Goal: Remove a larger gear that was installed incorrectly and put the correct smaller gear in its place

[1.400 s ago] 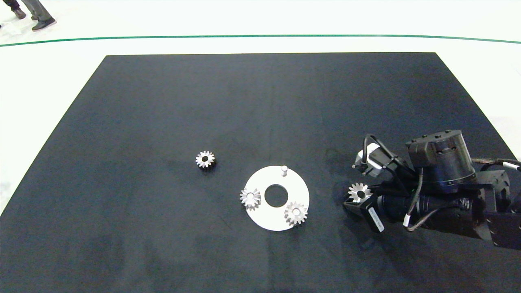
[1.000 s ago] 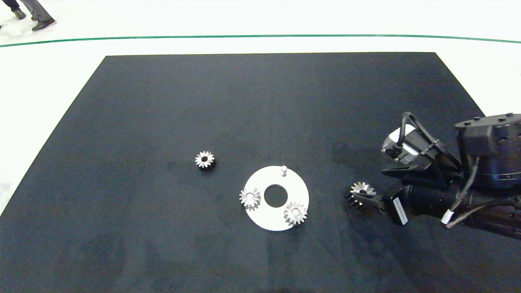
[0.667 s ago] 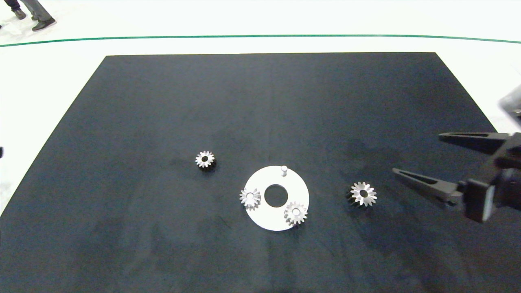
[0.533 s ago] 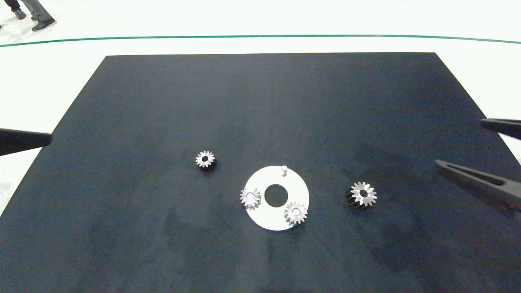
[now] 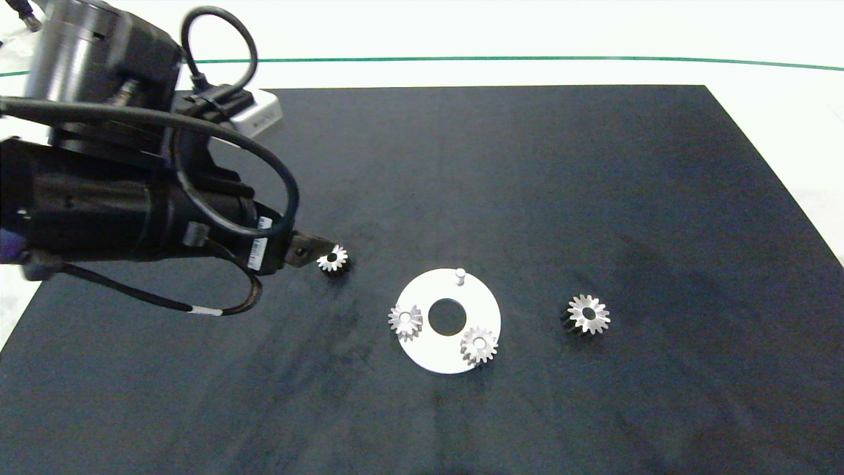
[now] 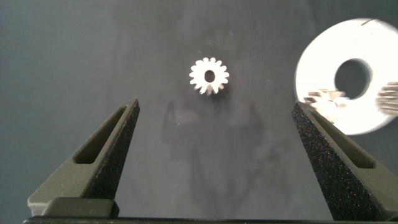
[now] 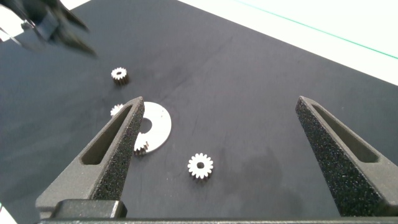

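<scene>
Larger gear [image 5: 588, 314] lies alone on the black mat [image 5: 501, 165], right of the white disc [image 5: 448, 323]; smaller gear [image 5: 331, 258] lies left of the disc, just ahead of the left gripper [image 5: 310, 251]. Left wrist view: left gripper [image 6: 214, 134] fingers spread wide, empty, smaller gear [image 6: 209, 76] ahead. Right wrist view: right gripper [image 7: 217, 137] wide open, empty, high above the larger gear [image 7: 200, 165].
</scene>
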{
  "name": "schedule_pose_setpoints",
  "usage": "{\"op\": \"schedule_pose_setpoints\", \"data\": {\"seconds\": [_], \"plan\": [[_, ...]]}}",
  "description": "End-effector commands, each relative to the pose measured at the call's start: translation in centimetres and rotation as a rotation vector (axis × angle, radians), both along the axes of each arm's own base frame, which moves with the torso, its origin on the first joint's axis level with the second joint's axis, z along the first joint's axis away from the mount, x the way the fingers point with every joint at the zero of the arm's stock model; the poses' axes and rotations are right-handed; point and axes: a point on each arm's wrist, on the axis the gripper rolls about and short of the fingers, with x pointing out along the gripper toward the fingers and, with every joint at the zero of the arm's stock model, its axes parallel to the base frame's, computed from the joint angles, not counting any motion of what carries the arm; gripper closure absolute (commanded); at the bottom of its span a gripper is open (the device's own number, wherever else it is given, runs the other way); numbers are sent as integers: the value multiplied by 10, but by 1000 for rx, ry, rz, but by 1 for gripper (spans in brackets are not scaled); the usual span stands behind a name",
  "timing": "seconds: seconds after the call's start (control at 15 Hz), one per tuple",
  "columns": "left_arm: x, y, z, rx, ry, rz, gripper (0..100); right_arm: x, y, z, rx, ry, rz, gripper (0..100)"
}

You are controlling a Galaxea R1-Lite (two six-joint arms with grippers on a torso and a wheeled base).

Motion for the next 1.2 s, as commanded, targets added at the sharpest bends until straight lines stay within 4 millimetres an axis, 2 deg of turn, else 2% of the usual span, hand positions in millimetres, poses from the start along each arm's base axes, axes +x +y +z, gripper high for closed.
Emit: {"op": "schedule_pose_setpoints", "data": {"seconds": [0.07,0.27,0.47,0.6,1.0,1.2], "plan": [[27,-34,-33,81,88,-35,0,-2,-2,2,6,-12,1,0],[38,-52,-38,94,95,-56,0,-4,-2,2,8,-17,13,0],[48,-57,-39,116,84,-55,0,-5,-4,3,10,-21,14,0],[57,-60,-47,143,96,-57,0,-5,-3,2,8,-17,14,0],[71,-50,-53,176,105,-29,0,-5,-3,1,7,-16,16,0],[79,-37,-54,182,111,11,0,-5,-3,1,6,-15,16,0]]}}
